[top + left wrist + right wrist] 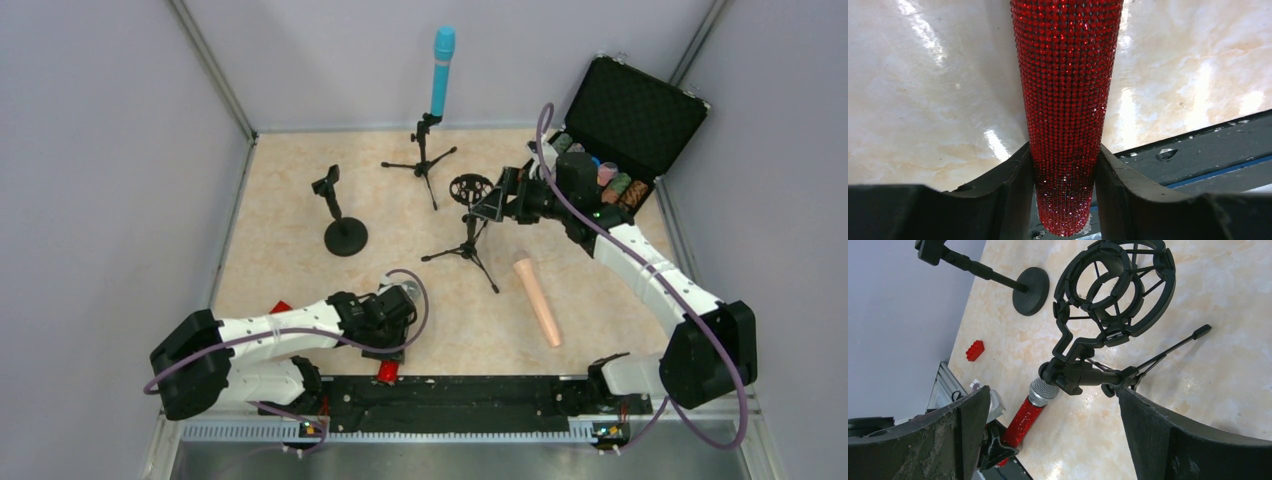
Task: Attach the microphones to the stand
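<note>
Glittery red fills the left wrist view: the red microphone (1068, 100) sits squarely between the left jaws, which are clamped on its handle close to the tail end, down by the front edge of the marble-look worktop (290, 190) with the silver mesh head pointing away from the arm bases. Over on the other side the right jaws hang spread wide with nothing between them, just beside the shock-mount stand (1115, 290). The teal microphone (441, 70) stands upright in the rear tripod stand (425, 160), and the peach microphone (538, 300) lies flat on the worktop, well apart from both arms.
</note>
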`<state>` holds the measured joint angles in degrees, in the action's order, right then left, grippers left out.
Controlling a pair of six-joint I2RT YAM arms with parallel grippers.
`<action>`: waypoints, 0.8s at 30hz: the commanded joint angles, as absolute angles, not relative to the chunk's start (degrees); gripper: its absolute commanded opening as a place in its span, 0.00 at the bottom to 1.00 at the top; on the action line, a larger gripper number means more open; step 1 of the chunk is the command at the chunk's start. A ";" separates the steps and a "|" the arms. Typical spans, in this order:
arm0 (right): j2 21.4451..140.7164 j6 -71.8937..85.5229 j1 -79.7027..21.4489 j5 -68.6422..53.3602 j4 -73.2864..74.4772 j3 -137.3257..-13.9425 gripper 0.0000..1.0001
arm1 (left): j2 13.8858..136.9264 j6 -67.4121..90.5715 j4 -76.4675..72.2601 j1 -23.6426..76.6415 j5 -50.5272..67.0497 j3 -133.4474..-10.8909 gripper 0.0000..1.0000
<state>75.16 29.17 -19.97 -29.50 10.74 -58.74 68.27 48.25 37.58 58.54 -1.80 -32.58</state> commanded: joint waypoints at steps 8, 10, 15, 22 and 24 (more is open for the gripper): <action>72.63 29.03 -19.39 -28.50 8.76 -59.11 0.96 | 67.95 45.09 29.70 57.51 2.10 -36.92 0.00; 72.47 28.85 -19.34 -28.44 8.95 -59.30 0.96 | 67.86 44.25 28.22 56.50 3.65 -37.90 0.00; 72.08 28.24 -19.36 -27.90 9.94 -59.76 0.95 | 68.48 41.17 25.03 52.54 10.62 -40.47 0.00; 71.57 27.29 -19.34 -27.35 11.56 -60.50 0.95 | 68.19 37.96 21.23 43.42 22.42 -43.00 0.00; 71.46 27.26 -19.34 -27.17 11.66 -60.60 0.95 | 67.08 38.84 18.04 39.98 25.98 -42.75 0.00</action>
<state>73.82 28.42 -19.94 -28.03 11.53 -58.76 68.90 40.05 25.82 44.91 16.84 -40.51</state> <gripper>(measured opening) 0.952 0.480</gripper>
